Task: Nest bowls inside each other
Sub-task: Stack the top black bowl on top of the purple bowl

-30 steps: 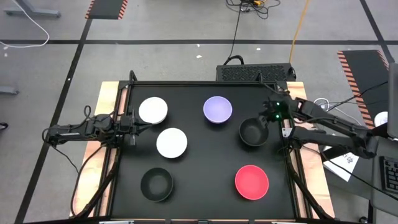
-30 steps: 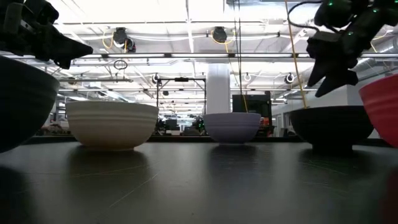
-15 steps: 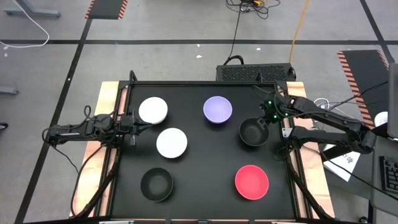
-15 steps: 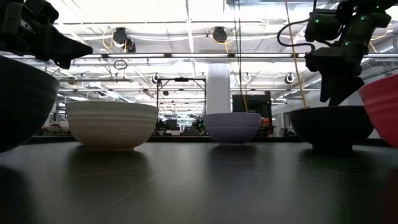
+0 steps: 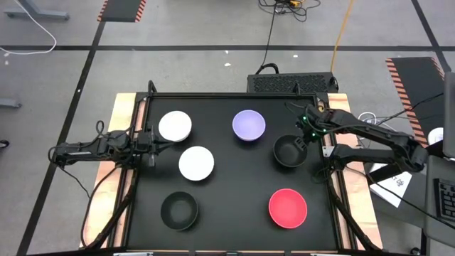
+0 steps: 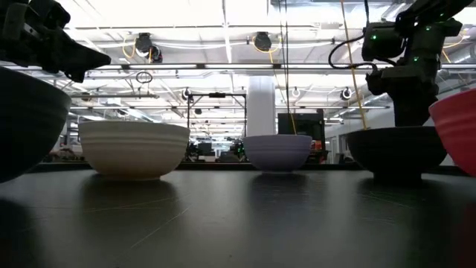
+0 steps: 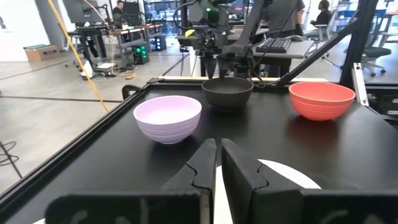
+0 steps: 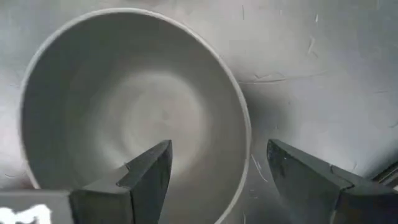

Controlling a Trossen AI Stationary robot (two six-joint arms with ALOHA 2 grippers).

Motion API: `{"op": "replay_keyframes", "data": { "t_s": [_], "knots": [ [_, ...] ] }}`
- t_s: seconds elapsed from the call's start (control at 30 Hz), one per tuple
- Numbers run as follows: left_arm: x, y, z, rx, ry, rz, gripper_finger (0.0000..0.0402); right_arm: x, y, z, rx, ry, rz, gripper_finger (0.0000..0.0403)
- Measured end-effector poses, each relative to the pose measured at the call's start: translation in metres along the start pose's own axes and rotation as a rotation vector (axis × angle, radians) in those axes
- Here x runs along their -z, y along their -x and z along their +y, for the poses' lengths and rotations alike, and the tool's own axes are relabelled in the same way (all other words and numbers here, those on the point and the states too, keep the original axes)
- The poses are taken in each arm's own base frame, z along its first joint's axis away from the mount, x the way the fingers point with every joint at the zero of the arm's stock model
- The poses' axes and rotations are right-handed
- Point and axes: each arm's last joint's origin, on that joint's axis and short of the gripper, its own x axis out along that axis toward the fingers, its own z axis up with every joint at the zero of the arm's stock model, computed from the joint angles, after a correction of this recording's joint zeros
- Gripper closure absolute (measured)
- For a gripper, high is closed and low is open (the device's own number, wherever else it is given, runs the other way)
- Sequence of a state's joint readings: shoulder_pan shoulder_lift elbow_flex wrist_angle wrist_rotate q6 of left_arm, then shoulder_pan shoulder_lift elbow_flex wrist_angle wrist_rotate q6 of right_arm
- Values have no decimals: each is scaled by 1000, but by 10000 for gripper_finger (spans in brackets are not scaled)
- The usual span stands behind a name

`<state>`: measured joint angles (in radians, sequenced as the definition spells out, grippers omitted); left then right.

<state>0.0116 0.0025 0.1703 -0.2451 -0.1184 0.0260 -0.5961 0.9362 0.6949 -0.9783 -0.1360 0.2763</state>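
Observation:
Six bowls rest on their bases on the black table. In the high view I see one white bowl (image 5: 175, 126), a second white bowl (image 5: 196, 163), the purple bowl (image 5: 249, 125), a black bowl (image 5: 287, 151), a second black bowl (image 5: 179, 210) and the red bowl (image 5: 288, 208). My right gripper (image 5: 301, 140) (image 8: 219, 147) points down, open, over the first black bowl's rim (image 8: 244, 134) on its right side. One finger (image 8: 149, 168) is over the hollow and the other finger (image 8: 305, 174) is outside. My left gripper (image 5: 153, 143) (image 7: 217, 149) is shut and waits near the table's left edge beside the white bowls.
The table has a raised black frame (image 5: 139, 107) around it, with wooden boards at both sides. In the low view the right gripper (image 6: 411, 112) comes down just above the black bowl (image 6: 394, 149), with the red bowl (image 6: 455, 126) close beside it. Open table lies between the bowls.
My right gripper has moved a little toward the table's left, over the black bowl. It has tipped from a slant to pointing straight down and come lower, close above the rim. The bowls and my left arm have stayed where they were.

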Motion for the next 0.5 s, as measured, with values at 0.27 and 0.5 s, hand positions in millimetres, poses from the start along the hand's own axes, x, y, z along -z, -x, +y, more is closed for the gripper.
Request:
{"op": "replay_keyframes", "data": {
  "t_s": [0.27,0.5],
  "knots": [
    [0,0,-1,40,-5,-3,376,-4,-5,0,5,-23,17,149],
    [0,0,-1,40,-5,-3,376,-7,-12,0,18,-23,61,151]
  ]
}}
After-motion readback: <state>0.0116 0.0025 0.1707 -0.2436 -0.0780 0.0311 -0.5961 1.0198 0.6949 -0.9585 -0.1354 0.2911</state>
